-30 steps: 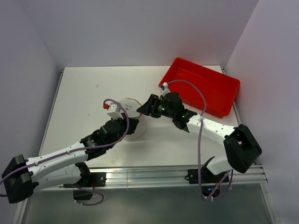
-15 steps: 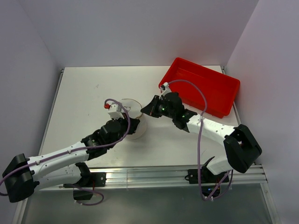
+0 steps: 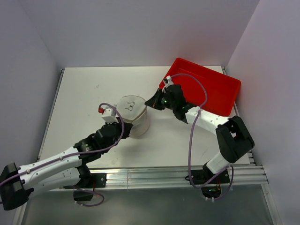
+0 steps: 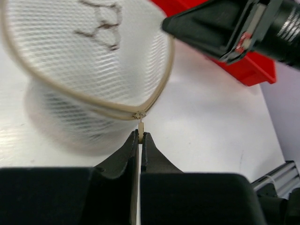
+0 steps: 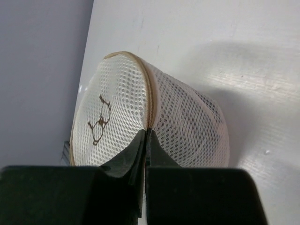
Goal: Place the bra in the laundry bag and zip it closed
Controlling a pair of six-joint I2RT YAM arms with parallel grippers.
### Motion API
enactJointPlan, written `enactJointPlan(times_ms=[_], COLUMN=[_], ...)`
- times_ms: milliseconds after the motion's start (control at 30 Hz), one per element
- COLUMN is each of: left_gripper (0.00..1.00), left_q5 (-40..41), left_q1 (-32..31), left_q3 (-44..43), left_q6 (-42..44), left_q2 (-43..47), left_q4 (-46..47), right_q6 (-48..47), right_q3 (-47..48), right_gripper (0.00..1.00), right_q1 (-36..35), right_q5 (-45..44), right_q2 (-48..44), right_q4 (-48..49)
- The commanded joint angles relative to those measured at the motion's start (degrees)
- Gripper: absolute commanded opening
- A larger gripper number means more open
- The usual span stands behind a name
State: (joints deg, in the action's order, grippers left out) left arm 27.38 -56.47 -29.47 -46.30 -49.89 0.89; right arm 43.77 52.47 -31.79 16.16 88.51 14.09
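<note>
One white table (image 3: 84, 93) carries everything we see, and at its far right corner sits a red tray (image 3: 225, 84), well apart from the work. Next in size are our two arms, both reaching toward the middle of the table from opposite sides. Between them stands the laundry bag (image 3: 133, 115), a round mesh pouch with a tan zip rim and a small brown drawing on its top face, resting on the table near the centre. We cannot make out the bra through the mesh. Our right gripper (image 5: 146, 136) has its fingers pressed together on the bag's rim at the zip line, on the side facing the tray. Our left gripper (image 4: 140, 136) comes in from the near side with its fingers closed narrow on the zip pull (image 4: 140, 125), a small tan tab hanging just below the slider at the rim's edge. From the left wrist view, the right gripper's black fingers show just beyond the bag.
</note>
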Motion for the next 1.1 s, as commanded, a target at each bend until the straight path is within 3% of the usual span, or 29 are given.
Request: enactJointPlan(times_ms=[0,167,300,333,367,400,433,533,667,767,1067], left_gripper=[0.00,0.00,0.00,0.00,0.00,0.00,0.00,0.00,0.00,0.00,0.00], left_q5=[3.73,5.50,2.60,1.90,0.85,0.49,0.05,-1.45,-1.54,-2.50,-4.61], left_q1=[-0.31,-0.31,-0.31,-0.31,-0.31,-0.31,-0.31,-0.31,-0.40,-0.57,-0.84], left_q3=[1.70,1.97,2.23,2.31,2.23,1.79,1.61,0.65,0.29,0.12,0.56], left_q6=[-0.98,-0.98,-0.10,-0.10,-0.19,-0.54,-0.80,-0.98,-1.86,-2.30,-3.27], left_q2=[4.61,7.61,7.00,6.30,4.55,3.41,2.44,-1.69,-5.03,-7.14,-9.00], left_q4=[-7.38,-11.25,-6.09,-4.50,-1.62,0.59,2.26,9.30,16.07,17.83,18.63], right_q6=[-4.65,-8.78,-10.19,-10.19,-10.19,-9.93,-9.58,-7.21,-1.86,0.34,2.20], right_q3=[5.09,10.89,17.21,17.32,17.23,16.19,15.39,8.55,-4.09,-8.24,-6.95], right_gripper=[0.00,0.00,0.02,0.10,0.34,0.45,0.63,0.81,0.83,0.83,0.65], right_q1=[2.78,3.23,2.70,2.44,1.74,1.47,1.38,1.12,0.15,-1.60,-6.97], right_q5=[-1.31,0.79,3.78,3.18,2.13,0.55,-0.07,-1.48,-1.14,0.35,3.18], right_q2=[1.66,6.05,9.75,9.66,9.23,8.62,6.96,1.35,-6.49,-9.93,-9.94], right_q4=[2.44,-2.03,-6.52,-7.92,-8.46,-8.98,-9.77,-7.51,-1.97,0.50,3.41])
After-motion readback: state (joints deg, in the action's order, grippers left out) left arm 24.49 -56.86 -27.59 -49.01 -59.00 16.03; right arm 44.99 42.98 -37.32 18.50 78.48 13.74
